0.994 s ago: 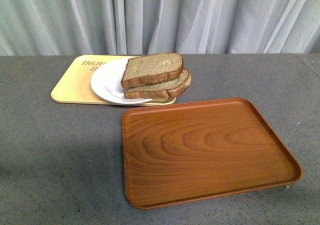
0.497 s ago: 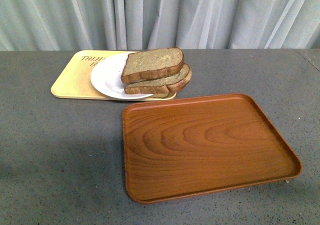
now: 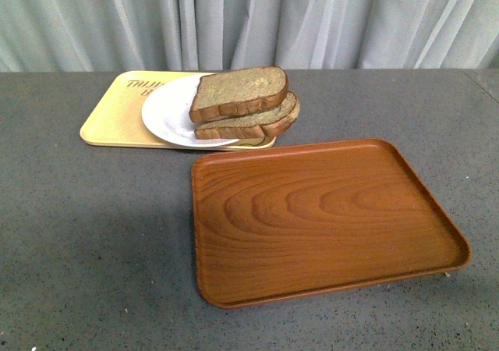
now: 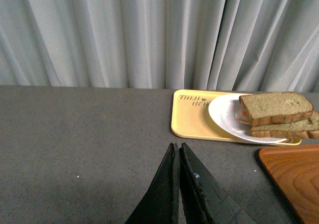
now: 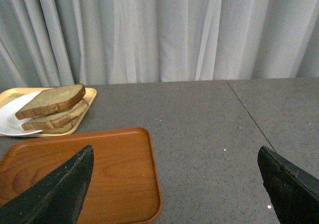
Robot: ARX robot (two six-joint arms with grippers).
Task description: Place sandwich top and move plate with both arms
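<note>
Looking out from the front: sandwich top (image 3: 238,92) lies on a rounder-ended bread slice (image 3: 257,125), on the white plate (image 3: 171,113), itself on the yellow tray (image 3: 117,117) behind the wood-grain tray (image 3: 320,218). Neither arm shows here.

Left wrist: my left gripper (image 4: 177,149) is pressed closed, empty, above grey table (image 4: 75,134).

Right wrist: my right gripper (image 5: 174,169) is spread wide, empty, over the wood-grain tray's edge.

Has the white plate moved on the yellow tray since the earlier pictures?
No. The plate overlaps the yellow tray at the same spot as before; everything sits higher in the front view together, so the camera tilted.
</note>
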